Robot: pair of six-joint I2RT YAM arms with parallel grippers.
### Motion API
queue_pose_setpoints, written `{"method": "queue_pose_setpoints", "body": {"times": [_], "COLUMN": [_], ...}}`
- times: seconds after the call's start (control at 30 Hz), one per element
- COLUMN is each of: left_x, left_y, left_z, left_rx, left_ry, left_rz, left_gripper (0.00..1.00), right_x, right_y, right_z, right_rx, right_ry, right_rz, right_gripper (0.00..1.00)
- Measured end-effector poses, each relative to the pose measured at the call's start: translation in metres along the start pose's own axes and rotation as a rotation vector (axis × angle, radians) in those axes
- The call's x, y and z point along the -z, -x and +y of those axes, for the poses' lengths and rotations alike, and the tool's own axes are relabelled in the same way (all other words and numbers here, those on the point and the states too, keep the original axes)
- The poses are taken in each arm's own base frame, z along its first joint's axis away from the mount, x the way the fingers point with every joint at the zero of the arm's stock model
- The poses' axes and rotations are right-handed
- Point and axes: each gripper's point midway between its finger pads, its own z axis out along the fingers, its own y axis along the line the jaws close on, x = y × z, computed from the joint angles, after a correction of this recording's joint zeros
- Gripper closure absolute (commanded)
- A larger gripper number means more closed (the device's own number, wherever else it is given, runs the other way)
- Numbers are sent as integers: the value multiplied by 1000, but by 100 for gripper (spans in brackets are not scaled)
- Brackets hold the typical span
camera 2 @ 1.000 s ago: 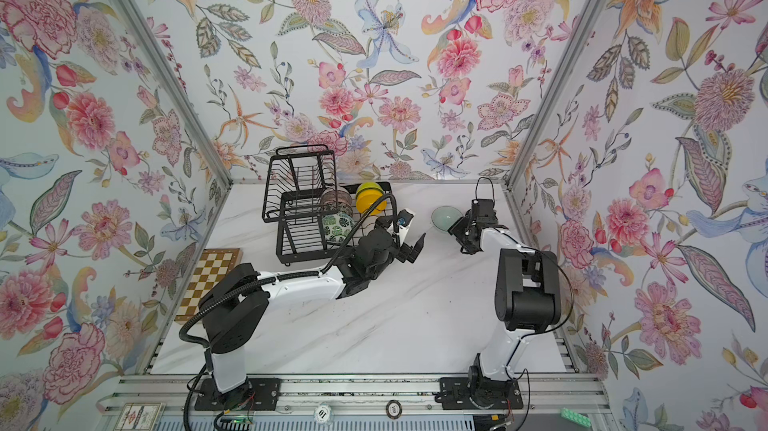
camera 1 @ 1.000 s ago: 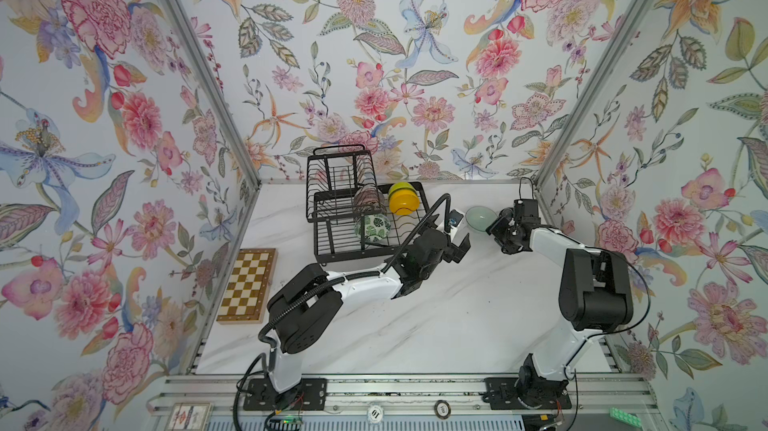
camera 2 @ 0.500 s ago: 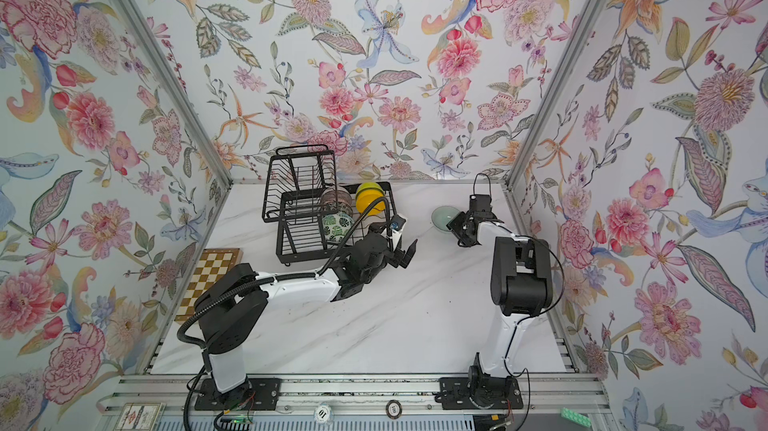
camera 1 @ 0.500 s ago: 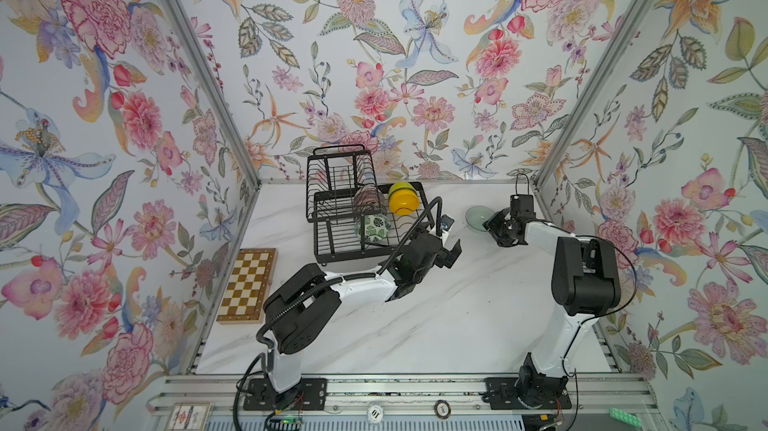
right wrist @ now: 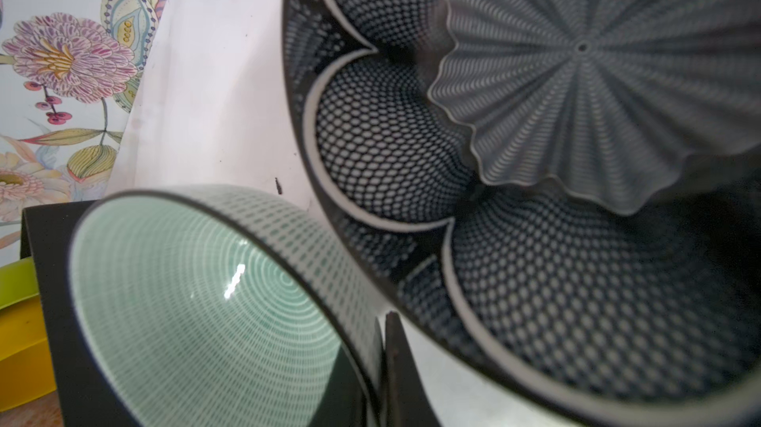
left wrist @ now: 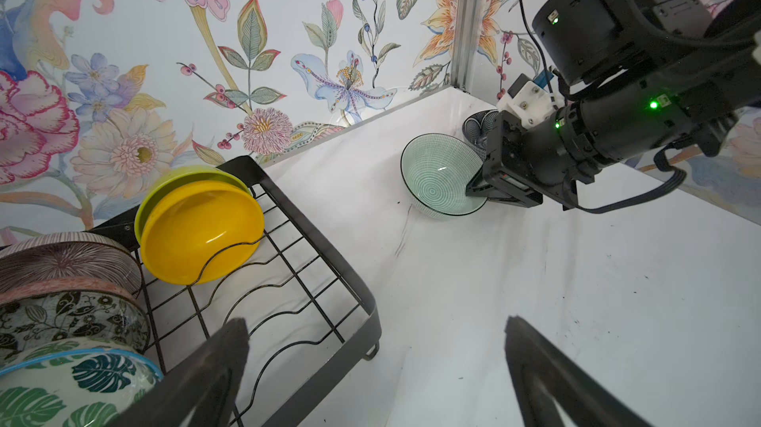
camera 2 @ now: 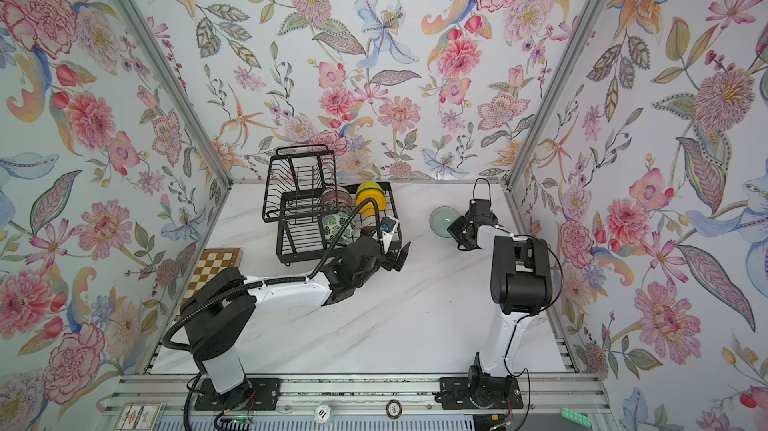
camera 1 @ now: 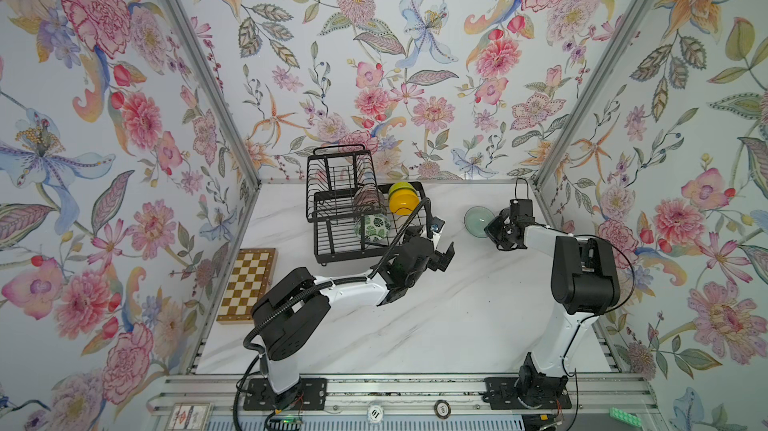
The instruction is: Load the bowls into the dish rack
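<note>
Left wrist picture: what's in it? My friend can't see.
The right gripper pinches the rim of a pale bowl, tilted on the white table. A dark bowl sits next to it. Nearby, a black rack holds a yellow bowl and four others.

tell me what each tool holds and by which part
Right tool is shut on the celadon bowl, pinching its rim on the arm's side. Left tool is open and holds nothing.

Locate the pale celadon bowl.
The pale celadon bowl is at rear right in both top views, rim pinched by the right gripper, beside the dark blue patterned bowl.
</note>
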Motion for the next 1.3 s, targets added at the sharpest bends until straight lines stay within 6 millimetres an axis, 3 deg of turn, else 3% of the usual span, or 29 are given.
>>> {"method": "queue_pose_setpoints", "body": {"times": [0.27, 0.4, 0.57, 0.7, 0.87, 1.17, 1.3], "left_x": [7, 14, 20, 19, 14, 7, 6], "left_y": [-6, -5, 0, 0, 0, 51, 54], "left_z": [4, 7, 13, 27, 43, 54, 58], "left_rx": [29, 31, 73, 128, 206, 457, 523], "left_ry": [4, 8, 14, 34, 47, -20, -42], "left_rz": [12, 9, 3, 16, 38, -42, -45], "left_gripper": [1, 1, 1, 1, 1, 5, 6], "right_x": [10, 24, 50, 71, 91, 149, 161], "right_y": [-11, -14, -8, -7, -20, -54, -52], "right_z": [-7, -7, 7, 26, 53, 125, 135], "right_rx": [-1, 3, 33, 90, 208, 487, 515], "right_ry": [15, 22, 79, 136, 180, 292, 302], "right_rz": [-11, -24, -89, -155, -218, -403, -458], "right_gripper": [100, 100, 100, 100, 100, 100, 100]}}
